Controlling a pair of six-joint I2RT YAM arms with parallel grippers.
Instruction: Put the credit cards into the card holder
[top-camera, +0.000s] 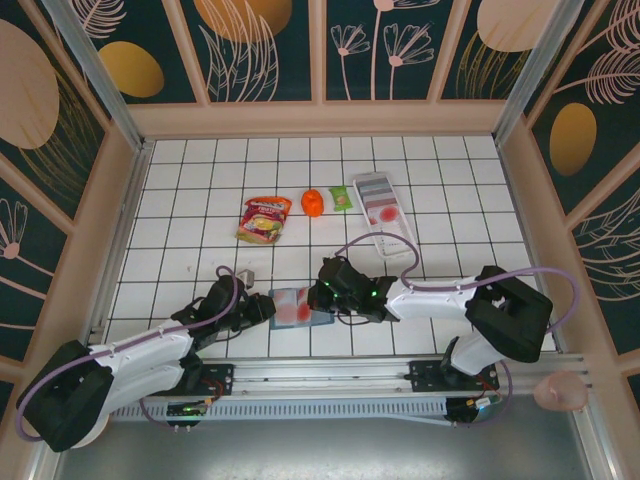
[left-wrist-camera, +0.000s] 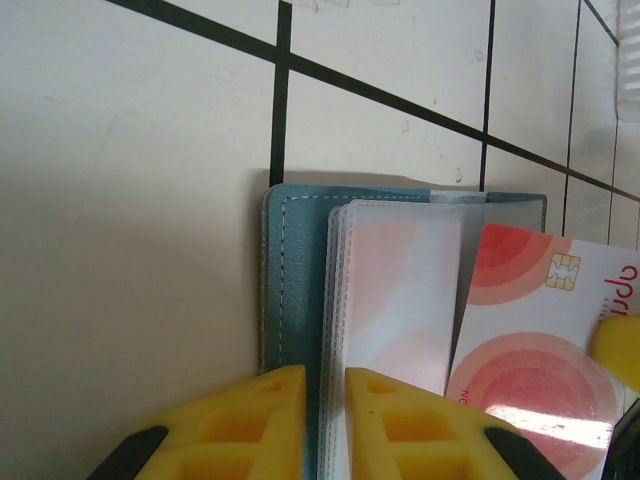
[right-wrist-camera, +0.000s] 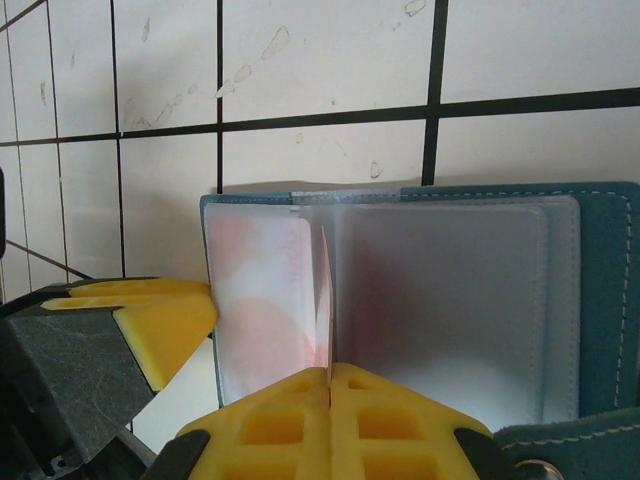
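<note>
The card holder (top-camera: 291, 309), a dark teal wallet, lies open on the tiles between my two grippers. In the left wrist view my left gripper (left-wrist-camera: 325, 375) is nearly closed on the stitched edge of the card holder's (left-wrist-camera: 292, 280) clear sleeves. One sleeve (left-wrist-camera: 400, 290) shows a pale pink card inside. My right gripper (right-wrist-camera: 329, 372) is shut on a credit card (right-wrist-camera: 325, 290), seen edge-on, standing among the card holder's sleeves (right-wrist-camera: 450, 300). From the left wrist that credit card (left-wrist-camera: 545, 340) is white with red circles and a chip.
A long white tray (top-camera: 395, 232) lies behind the wallet at the right. A green snack packet (top-camera: 342, 198), an orange object (top-camera: 312, 202) and a red snack bag (top-camera: 264, 218) lie farther back. Wooden walls enclose the tiled floor.
</note>
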